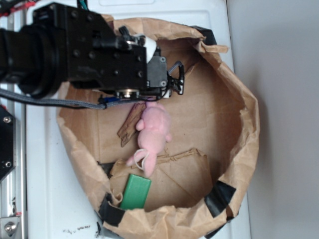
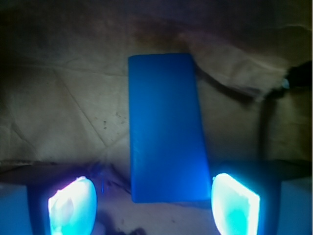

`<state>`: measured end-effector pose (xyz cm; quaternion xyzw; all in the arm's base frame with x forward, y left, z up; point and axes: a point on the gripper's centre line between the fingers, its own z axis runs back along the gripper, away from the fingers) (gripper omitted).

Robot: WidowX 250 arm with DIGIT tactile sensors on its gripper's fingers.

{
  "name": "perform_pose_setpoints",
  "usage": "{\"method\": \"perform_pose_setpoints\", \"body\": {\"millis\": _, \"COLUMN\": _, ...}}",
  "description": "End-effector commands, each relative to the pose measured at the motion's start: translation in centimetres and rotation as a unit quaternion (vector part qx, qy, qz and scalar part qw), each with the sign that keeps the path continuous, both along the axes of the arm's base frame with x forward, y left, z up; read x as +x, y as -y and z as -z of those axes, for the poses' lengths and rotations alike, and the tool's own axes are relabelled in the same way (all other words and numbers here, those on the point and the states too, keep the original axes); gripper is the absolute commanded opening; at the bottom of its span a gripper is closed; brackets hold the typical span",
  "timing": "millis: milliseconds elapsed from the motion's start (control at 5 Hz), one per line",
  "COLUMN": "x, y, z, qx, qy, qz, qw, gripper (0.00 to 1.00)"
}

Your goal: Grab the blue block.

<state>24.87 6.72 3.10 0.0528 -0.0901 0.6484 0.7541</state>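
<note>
Spread wide, the gripper (image 2: 154, 205) hangs low over the blue block (image 2: 166, 127), which lies flat on the brown paper (image 2: 58, 112) with its near end between the two fingertips (image 2: 234, 203), so closing and lifting are left.

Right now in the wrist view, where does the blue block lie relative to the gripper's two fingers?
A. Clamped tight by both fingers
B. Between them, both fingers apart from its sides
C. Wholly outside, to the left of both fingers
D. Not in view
B: the blue block lies lengthwise between the glowing fingers, its near end in the gripper gap, not pinched.
</note>
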Motion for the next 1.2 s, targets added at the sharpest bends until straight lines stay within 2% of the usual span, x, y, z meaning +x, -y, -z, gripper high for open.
{"method": "perform_pose_setpoints", "body": {"millis": 0, "x": 1.0, "y": -2.7, "z": 0.1, "qx": 0.015, "qy": 0.021, "qz": -0.021, "qw": 0.999, "gripper": 1.00}}
{"method": "perform_pose_setpoints", "body": {"millis": 400, "x": 1.2, "y": -2.5, "z": 0.8, "qx": 0.026, "qy": 0.028, "qz": -0.016, "qw": 0.999, "gripper": 1.00}}
{"method": "perform_pose_setpoints", "body": {"millis": 600, "x": 1.3, "y": -2.4, "z": 0.7, "qx": 0.026, "qy": 0.032, "qz": -0.014, "qw": 0.999, "gripper": 0.00}}
{"method": "perform_pose_setpoints", "body": {"millis": 1000, "x": 0.8, "y": -1.5, "z": -1.2, "qx": -0.006, "qy": 0.028, "qz": -0.016, "qw": 0.999, "gripper": 0.00}}
